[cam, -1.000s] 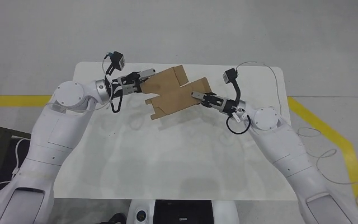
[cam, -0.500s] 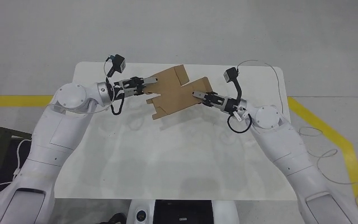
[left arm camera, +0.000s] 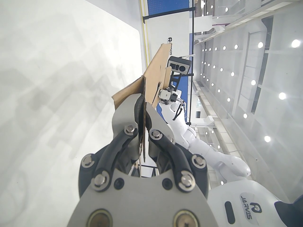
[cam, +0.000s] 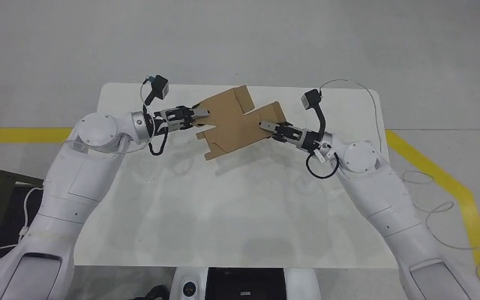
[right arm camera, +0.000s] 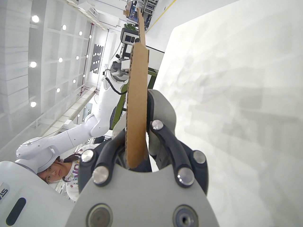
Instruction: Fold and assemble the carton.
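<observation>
Corrugated brown board, the flattened carton (cam: 236, 120), is hanging between both arms over the far half of the table (cam: 225, 225), apparently lifted clear of the surface, since a shadow is lying beneath it. The left gripper (cam: 201, 114) is pinching the carton's left edge, its fingers closed down to the thickness of the board. The right gripper (cam: 264, 126) is clamping the opposite, right edge in the same manner. The carton is lying broad face up, presenting itself edge-on to both wrist cameras. Its long axis is running roughly across the table from near-left to far-right, with one panel projecting toward the far edge and a notched flap pointing toward the robot. The step in hand is judged to be opening the flat blank into a sleeve. For a clean result, each grip should be sitting firmly, close to a crease line, while the arms are working against each other, so that the board is bending along its scores and not buckling mid-panel. Pulling the edges apart too hard is risking a slip from either grip, or a tear.
</observation>
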